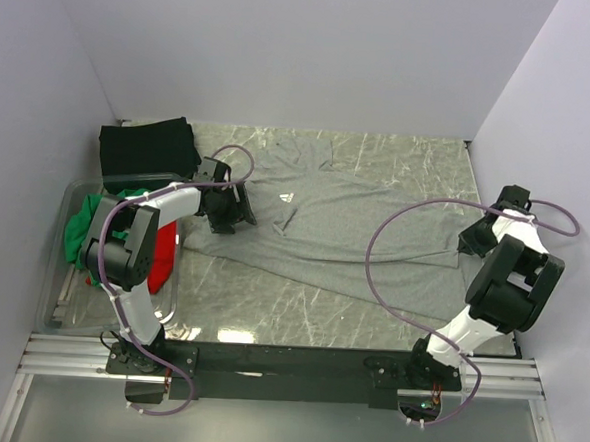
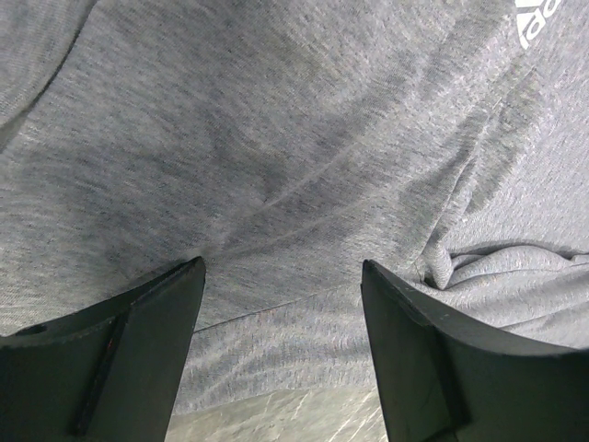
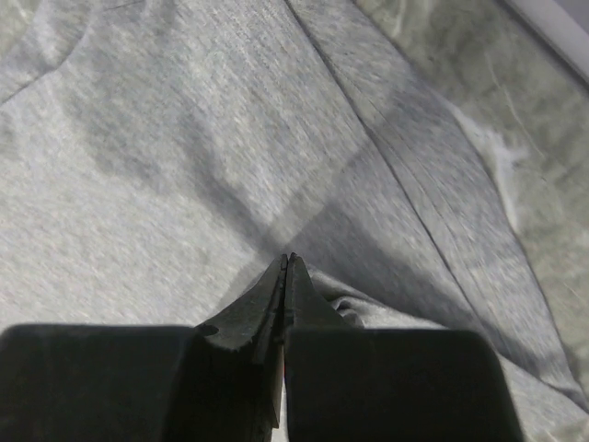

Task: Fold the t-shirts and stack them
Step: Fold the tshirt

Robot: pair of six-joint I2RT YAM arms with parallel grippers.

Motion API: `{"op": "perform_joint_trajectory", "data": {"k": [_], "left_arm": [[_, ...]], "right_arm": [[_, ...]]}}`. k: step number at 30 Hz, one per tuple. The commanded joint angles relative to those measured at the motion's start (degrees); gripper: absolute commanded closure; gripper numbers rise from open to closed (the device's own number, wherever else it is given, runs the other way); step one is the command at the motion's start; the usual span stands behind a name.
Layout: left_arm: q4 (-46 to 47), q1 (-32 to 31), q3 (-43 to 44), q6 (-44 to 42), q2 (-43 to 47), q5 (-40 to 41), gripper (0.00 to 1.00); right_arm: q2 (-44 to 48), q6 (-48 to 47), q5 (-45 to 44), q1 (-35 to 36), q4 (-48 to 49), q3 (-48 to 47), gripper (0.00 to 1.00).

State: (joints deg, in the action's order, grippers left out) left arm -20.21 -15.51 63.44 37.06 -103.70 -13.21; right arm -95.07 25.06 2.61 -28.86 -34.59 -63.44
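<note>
Left gripper (image 2: 281, 272) hangs, jaws apart, over the heather-grey t-shirt (image 1: 356, 200) toward the table's (image 1: 270, 300) left edge. Right gripper (image 3: 288, 262), jaws together, pinches its puckered fabric near the right edge.

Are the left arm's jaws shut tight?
No, the left jaws stand wide apart over the soft heather-grey t-shirt.

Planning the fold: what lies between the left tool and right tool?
The grey t-shirt, spread on the table, white logo nearer the left tool than the right tool; top view shows it.
</note>
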Motion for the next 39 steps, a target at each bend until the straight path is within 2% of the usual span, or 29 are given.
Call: {"op": "perform_joint_trajectory", "data": {"k": [1,12,15,19,25,31,39], "left_arm": [[-4.40,1.18,-2.44,-3.22,-1.59,5.65,0.23],[-5.02,1.36,-2.53,-2.96,-0.89,6.09,0.23],[-5.19,1.27,-2.36,-3.04,-0.71,6.36,0.23],[-5.98,1.36,-0.69,-3.48,-0.80,6.97,0.23],[-6.69,1.36,3.26,-4.01,-0.54,6.89,0.23],[-7.83,1.27,8.54,-4.71,-0.80,6.27,0.23],[-6.60,0.30,12.85,-3.75,-0.19,3.46,0.23]], "right_arm": [[-2.14,0.96,0.90,-0.32,2.16,-2.13,1.00],[-6.18,0.61,0.82,-0.32,2.51,-4.32,1.00],[-6.36,0.69,0.99,-0.32,2.07,-5.29,0.95],[-6.10,1.04,0.99,-0.32,1.02,-7.48,0.84],[-2.06,0.08,-0.06,-0.32,-1.18,-9.42,0.71],[5.22,0.52,0.90,0.73,-3.38,-4.08,0.66],[12.18,3.85,3.71,7.67,-2.33,7.79,0.67]]}}
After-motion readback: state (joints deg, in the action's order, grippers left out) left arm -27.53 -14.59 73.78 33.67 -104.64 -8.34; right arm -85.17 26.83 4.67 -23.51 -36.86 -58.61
